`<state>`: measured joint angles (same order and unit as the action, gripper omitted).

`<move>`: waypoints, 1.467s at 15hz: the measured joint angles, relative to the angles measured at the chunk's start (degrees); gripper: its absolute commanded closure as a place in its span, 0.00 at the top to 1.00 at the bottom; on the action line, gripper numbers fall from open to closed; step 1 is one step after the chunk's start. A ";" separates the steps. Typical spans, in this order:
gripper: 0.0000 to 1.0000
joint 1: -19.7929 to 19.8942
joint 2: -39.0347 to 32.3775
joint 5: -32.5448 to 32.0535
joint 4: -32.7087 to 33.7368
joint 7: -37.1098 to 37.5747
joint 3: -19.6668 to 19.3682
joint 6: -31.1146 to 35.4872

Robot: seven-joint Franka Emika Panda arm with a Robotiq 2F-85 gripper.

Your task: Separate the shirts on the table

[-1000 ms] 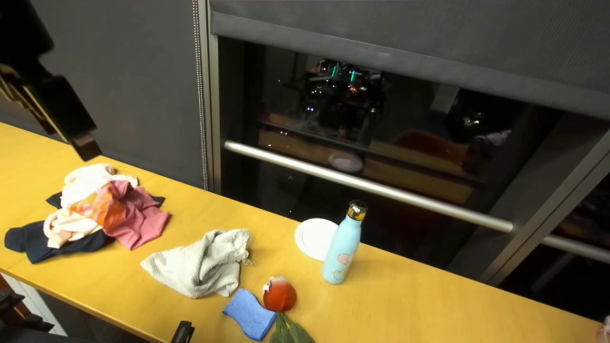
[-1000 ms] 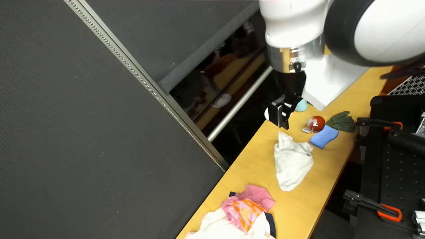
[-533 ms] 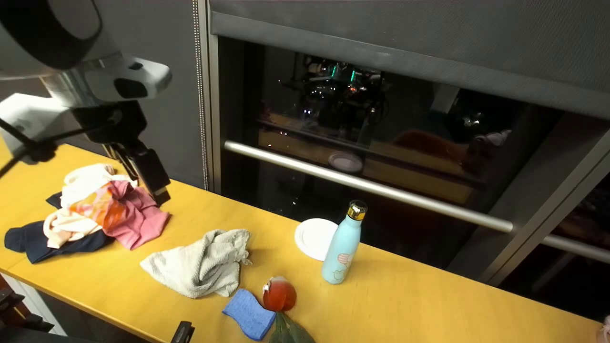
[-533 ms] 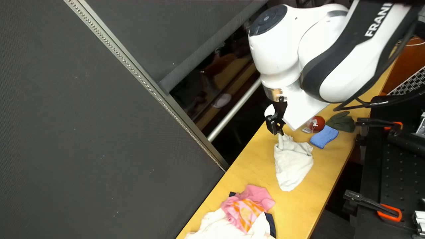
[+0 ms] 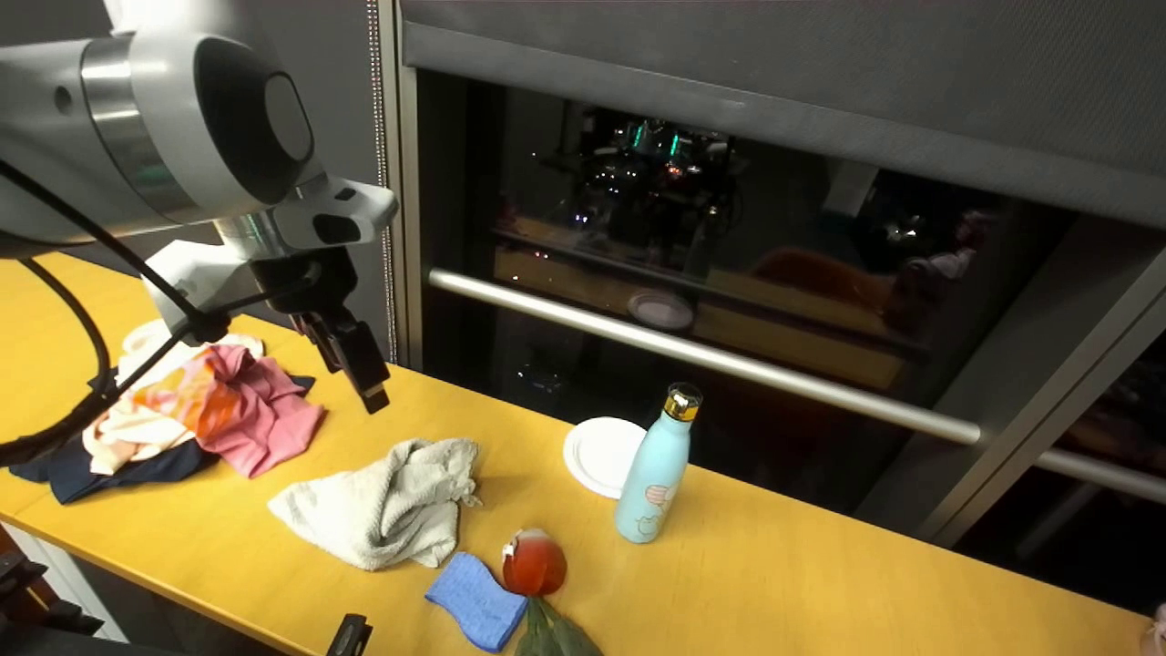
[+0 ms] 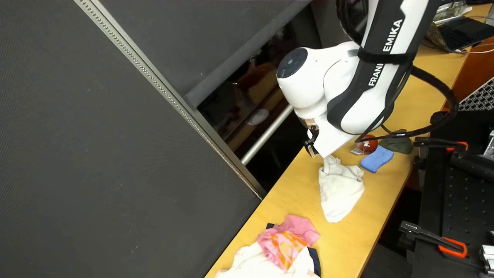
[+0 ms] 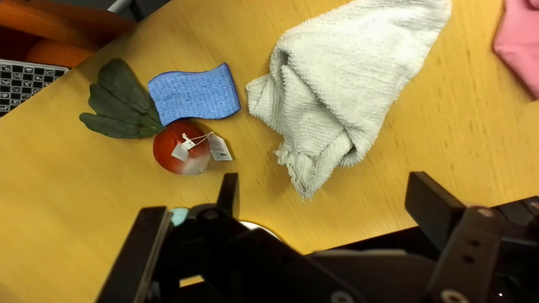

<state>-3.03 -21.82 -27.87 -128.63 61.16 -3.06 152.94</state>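
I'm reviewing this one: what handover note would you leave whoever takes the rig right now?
Claw: open, nothing in it, hanging over the table near the towel.
Things: the pink shirt appears uppermost, overlapping the cream shirt; the navy shirt shows underneath.
Done: the towel lies apart, but none of these three shirts does.
Left: separate all three, perhaps lifting the pink shirt first, since it looks least covered.

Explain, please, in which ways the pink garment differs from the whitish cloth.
The pink garment lies heaped with other clothes; the whitish cloth lies apart from them. In the wrist view, the whitish cloth shows a rough, ribbed texture, whereas the visible part of the pink garment looks smooth. Both are crumpled.
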 measured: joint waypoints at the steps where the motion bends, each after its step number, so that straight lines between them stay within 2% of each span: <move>1: 1.00 -0.09 0.03 0.00 0.13 0.09 0.00 -0.17; 4: 1.00 -3.39 -0.05 0.51 0.45 3.29 -1.79 2.28; 8: 1.00 -7.81 -5.64 2.30 0.65 8.60 -4.36 15.67; 12: 1.00 -7.41 -12.76 2.71 0.87 9.64 -4.56 27.81; 15: 1.00 -5.63 -17.68 2.70 2.36 9.58 -4.66 31.44; 18: 1.00 -4.43 -23.16 14.21 5.87 0.48 -4.64 31.45; 22: 1.00 -4.10 -32.31 26.24 16.67 -8.31 -4.67 27.33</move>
<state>-7.13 -54.13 -1.63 -111.96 52.85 -7.73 180.27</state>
